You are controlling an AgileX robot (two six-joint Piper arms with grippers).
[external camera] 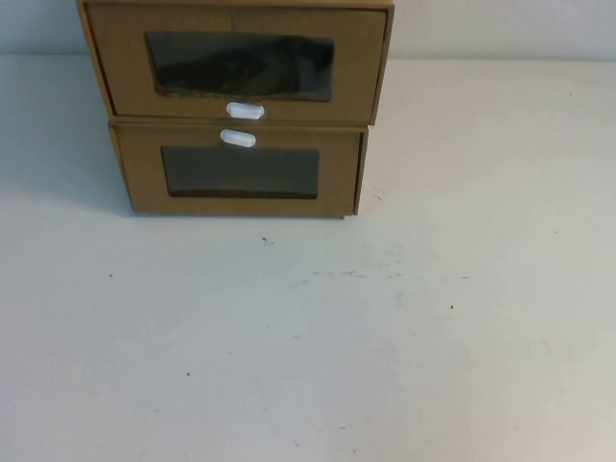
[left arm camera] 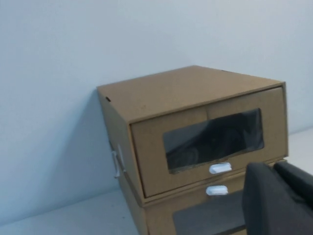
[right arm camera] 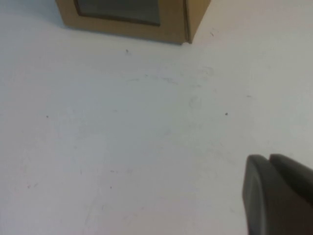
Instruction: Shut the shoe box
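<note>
Currently white table, then stacked brown cardboard shoe box, white tab below its window, ahead of left gripper; right gripper low over table. Both jaws pressed together. Risk: off-centre push skews drawer, shifts stack.

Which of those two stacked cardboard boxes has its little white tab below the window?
The upper box: its white tab sits under its window. The lower box has its tab above.

A second cardboard box sits on the white table. Its white tab lies above its window.
</note>
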